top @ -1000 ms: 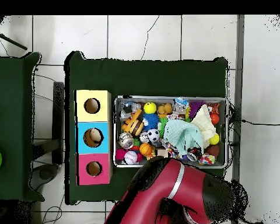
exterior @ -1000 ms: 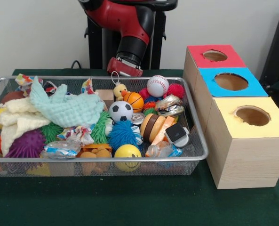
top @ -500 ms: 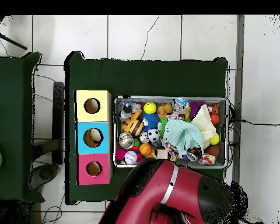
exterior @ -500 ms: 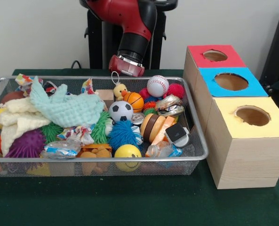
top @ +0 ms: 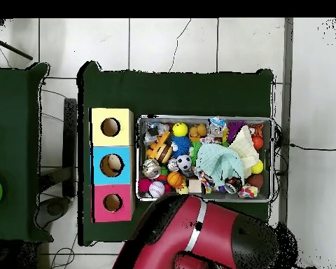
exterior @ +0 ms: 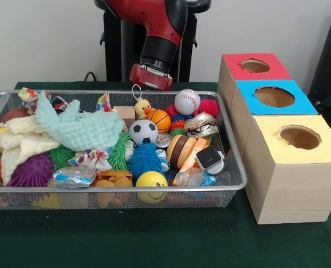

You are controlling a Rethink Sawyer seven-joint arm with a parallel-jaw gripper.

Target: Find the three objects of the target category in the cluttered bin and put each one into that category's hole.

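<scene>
The silver wire-mesh bin [exterior: 232, 167] sits on the dark green cloth surface [exterior: 154, 240], its right rim just beside the row of three wooden boxes with round holes, topped red [exterior: 253, 66], blue [exterior: 273, 96] and yellow [exterior: 299, 137]. Bare surface lies in front. Inside, a smooth white baseball [exterior: 186, 101], an orange basketball [exterior: 159, 119] and a soccer ball [exterior: 143, 132] crowd among spiky rubber balls and a mint knitted cloth [exterior: 78, 127]. The red arm's hand [exterior: 148, 77] is low, just beyond the bin's far rim; whether it is spread I cannot tell.

Robotics laboratory. A red and black robot arm [exterior: 154, 33] on a black pedestal [exterior: 118, 50] stands at a table with a green cloth [exterior: 154, 245]. Staged test props: a wire-mesh bin [exterior: 232, 167] of toys beside three wooden boxes [exterior: 282, 167] with holes. Tiled floor [top: 171, 42], loose cables [top: 52, 98].
</scene>
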